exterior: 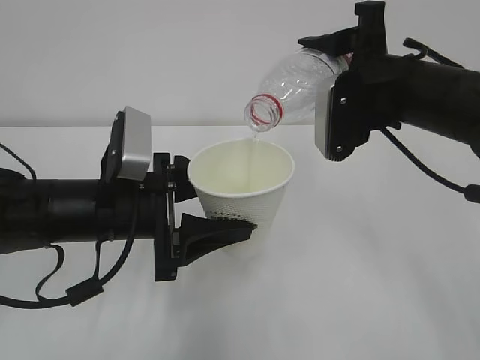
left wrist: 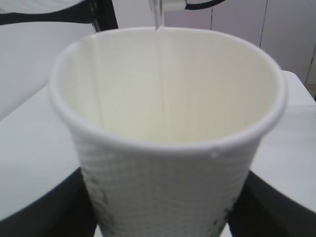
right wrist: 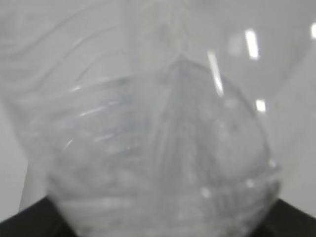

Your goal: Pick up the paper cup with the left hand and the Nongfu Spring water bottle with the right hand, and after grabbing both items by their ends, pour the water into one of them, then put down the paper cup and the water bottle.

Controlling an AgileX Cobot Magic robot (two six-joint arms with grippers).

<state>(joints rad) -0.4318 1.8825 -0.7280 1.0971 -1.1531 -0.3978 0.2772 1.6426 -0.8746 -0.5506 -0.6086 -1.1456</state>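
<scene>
My left gripper (exterior: 229, 214) is shut on the paper cup (exterior: 241, 193), holding it upright by its lower part above the table. In the left wrist view the cup (left wrist: 168, 192) fills the frame between my black fingers (left wrist: 42, 217), and its cream inside shows. My right gripper (exterior: 334, 64) is shut on the base end of the Nongfu Spring water bottle (exterior: 300, 79), which tilts mouth-down over the cup, its red neck ring just above the rim. A thin stream of water (exterior: 254, 142) falls into the cup. The clear bottle (right wrist: 158, 138) fills the right wrist view.
The white table (exterior: 375, 270) lies under both arms, with a plain white wall behind. In the left wrist view the table (left wrist: 29, 163) runs past the cup, with pale wall panels (left wrist: 237, 19) beyond. Cables hang from both arms.
</scene>
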